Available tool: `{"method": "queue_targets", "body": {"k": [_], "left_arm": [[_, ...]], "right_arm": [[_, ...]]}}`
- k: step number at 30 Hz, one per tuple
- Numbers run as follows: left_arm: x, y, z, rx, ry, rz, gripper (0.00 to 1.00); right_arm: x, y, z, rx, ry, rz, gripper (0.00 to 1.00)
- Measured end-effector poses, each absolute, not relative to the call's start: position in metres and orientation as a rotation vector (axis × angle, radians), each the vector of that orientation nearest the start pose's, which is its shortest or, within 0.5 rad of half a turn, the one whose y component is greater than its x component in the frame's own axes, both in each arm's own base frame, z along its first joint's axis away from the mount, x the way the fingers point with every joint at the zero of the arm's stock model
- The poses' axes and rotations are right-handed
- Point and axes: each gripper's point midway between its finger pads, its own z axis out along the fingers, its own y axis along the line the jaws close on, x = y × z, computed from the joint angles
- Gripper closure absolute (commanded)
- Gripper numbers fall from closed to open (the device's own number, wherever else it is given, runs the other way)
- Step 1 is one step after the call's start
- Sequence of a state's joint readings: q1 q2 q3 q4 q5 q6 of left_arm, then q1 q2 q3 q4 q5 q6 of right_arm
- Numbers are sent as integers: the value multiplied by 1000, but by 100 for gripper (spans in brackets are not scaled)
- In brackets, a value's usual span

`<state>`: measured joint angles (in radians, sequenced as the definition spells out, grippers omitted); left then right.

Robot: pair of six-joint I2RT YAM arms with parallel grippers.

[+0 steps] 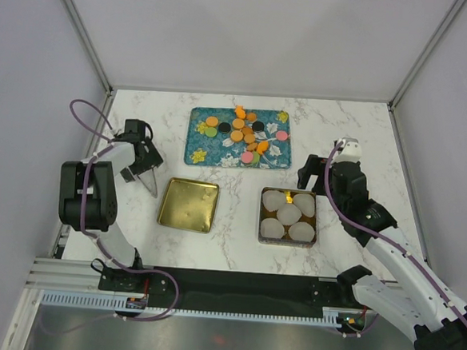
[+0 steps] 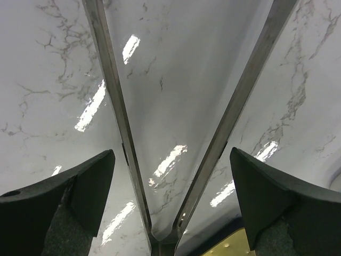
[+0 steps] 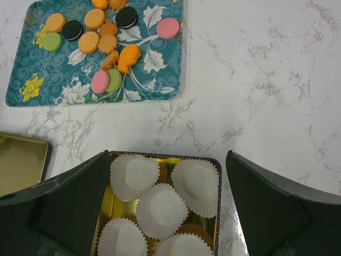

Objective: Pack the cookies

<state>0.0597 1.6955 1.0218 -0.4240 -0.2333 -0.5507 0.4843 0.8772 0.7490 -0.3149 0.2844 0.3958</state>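
Lying scattered on a teal floral tray at the far middle of the worktop, the cookies are seen, mostly orange, with some black, green and pink. Nearer, a gold tin holding 5 white paper cups is set to the right of a shallow gold lid. The jaws of the left gripper and the right gripper are spread wide apart, with nothing gripped.

A teal floral tray, gold lid and cup-filled tin rest on marble table.
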Motion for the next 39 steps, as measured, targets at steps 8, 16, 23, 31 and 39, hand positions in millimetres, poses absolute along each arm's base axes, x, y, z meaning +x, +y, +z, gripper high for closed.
{"method": "queue_targets", "body": {"k": [8, 16, 23, 31, 39], "left_arm": [[369, 45, 19, -846, 2528, 193, 13], [374, 47, 18, -820, 2542, 206, 44], [372, 40, 29, -811, 2549, 152, 46], [376, 25, 110, -726, 2383, 57, 45], [371, -39, 159, -473, 2346, -36, 45]], "right_arm": [[289, 115, 205, 88, 2002, 289, 2], [288, 119, 205, 76, 2004, 308, 2], [285, 125, 207, 52, 2005, 347, 2], [284, 129, 207, 37, 2014, 369, 2], [282, 127, 215, 35, 2004, 371, 2]]}}
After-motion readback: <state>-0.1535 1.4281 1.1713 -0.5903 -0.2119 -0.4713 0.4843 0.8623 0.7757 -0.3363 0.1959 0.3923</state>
